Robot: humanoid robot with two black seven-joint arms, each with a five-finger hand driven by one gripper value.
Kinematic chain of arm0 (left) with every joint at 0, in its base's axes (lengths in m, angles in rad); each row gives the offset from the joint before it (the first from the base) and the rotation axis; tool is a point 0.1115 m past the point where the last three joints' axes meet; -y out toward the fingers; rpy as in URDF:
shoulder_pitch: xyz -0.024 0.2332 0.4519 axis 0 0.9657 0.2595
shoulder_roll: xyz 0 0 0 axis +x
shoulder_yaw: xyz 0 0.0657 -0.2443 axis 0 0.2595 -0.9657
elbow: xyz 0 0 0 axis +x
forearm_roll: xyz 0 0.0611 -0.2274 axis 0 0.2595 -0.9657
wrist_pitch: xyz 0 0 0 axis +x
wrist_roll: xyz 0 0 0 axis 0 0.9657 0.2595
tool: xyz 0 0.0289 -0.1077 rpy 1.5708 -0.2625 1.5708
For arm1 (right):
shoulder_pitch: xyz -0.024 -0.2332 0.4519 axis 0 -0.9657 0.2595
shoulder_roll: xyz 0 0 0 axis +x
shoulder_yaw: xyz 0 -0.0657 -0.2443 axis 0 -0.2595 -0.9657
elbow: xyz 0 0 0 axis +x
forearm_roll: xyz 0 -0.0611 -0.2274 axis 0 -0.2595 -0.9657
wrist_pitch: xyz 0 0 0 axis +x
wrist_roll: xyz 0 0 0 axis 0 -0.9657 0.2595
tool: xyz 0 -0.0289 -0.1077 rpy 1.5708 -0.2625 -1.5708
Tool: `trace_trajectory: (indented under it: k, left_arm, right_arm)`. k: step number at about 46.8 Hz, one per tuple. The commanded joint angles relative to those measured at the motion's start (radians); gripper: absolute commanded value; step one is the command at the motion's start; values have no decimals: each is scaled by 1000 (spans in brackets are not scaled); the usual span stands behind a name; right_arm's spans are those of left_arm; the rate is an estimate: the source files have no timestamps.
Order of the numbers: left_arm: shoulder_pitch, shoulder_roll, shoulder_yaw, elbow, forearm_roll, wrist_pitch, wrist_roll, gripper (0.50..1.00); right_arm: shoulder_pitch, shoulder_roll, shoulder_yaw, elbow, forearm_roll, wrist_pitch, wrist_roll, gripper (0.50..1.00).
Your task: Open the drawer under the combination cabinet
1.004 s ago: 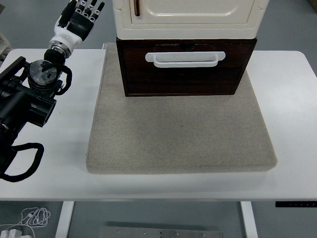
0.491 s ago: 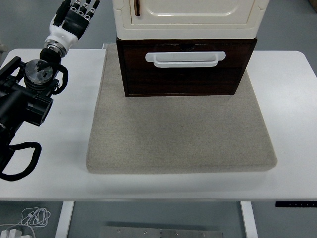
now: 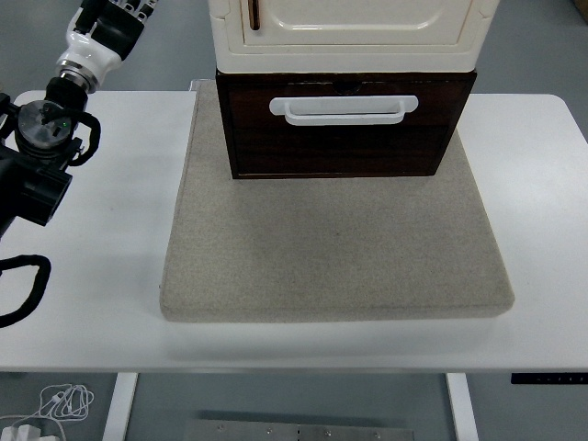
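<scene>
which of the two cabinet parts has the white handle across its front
The dark brown drawer at the bottom, with the white handle; the cream cabinet stacked above lacks one.

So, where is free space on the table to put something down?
The grey mat is bare in front of the dark drawer, and so is the white table on its right. The left side is crowded by the left arm.

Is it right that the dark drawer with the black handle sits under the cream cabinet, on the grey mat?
Not quite: in the head view the drawer has a white handle, not black. It does sit under the cream cabinet, on the grey mat.
</scene>
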Motion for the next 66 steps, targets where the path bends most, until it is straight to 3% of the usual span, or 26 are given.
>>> trace_trajectory:
  k: [1,19,28,38,49,66]
  left_arm:
    - [-19,16,16,2,13,-10,0,1000]
    - [-134,113,67,-12,251,-34,-31,1000]
    - [-190,200,98,-139,306,-40,-29,1000]
    - [-289,262,102,-199,383,-40,-29,1000]
    - [-319,355,104,-403,404,-40,-23,1000]
    - [-387,374,147,-627,511,-40,-11,1000]
  right_arm:
    - [0,0,0,0,-1,0,1,928]
    - [0,0,0,0,1,0,-1,928]
    - [0,0,0,0,-1,0,1,928]
    - [0,0,0,0,1,0,-1,928]
    - [0,0,0,0,1,0,-1,928]
    - [0,0,0,0,-1,0,-1,928]
